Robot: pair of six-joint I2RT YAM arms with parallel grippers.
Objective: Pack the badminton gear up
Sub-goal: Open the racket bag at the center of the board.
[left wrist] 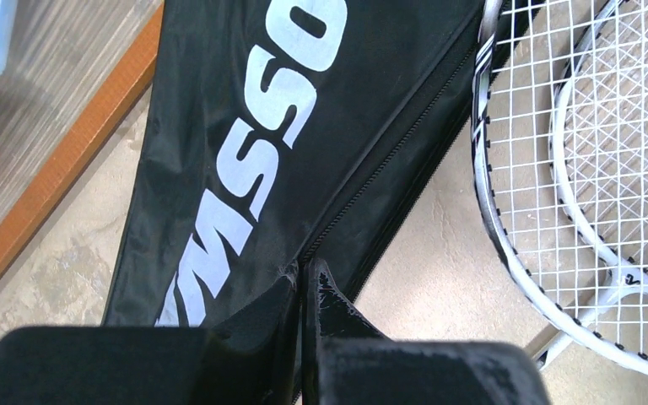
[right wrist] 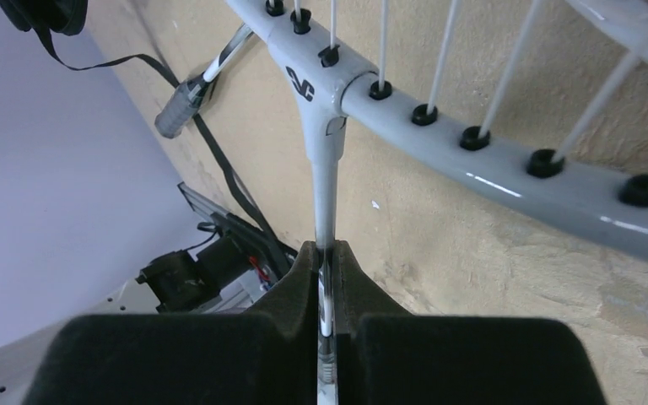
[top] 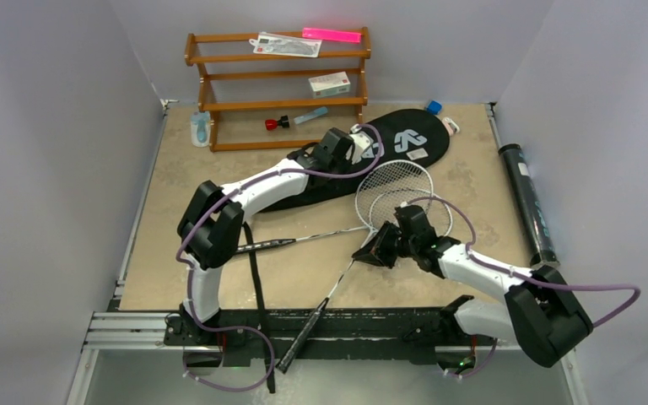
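Note:
The long black bag (top: 405, 139) lies at the back centre, and its white lettering shows in the left wrist view (left wrist: 245, 169). My left gripper (top: 346, 150) is shut on the bag's zipper edge (left wrist: 306, 268). Two silver-framed rackets lie with overlapping heads (top: 394, 190). One racket's handle (top: 266, 245) points left. My right gripper (top: 371, 251) is shut on the other racket's thin shaft (right wrist: 325, 194) just below the throat, and that racket's black handle (top: 299, 337) reaches over the near edge. The dark tube (top: 527, 202) lies along the right edge. No shuttlecock is in view.
The brown wooden rack (top: 278, 84) stands at the back left, and its edge shows beside the bag (left wrist: 59, 160). The rack holds a small white box (top: 329, 83) and a pink strip (top: 332, 35). A black strap (top: 257, 287) trails toward the near edge.

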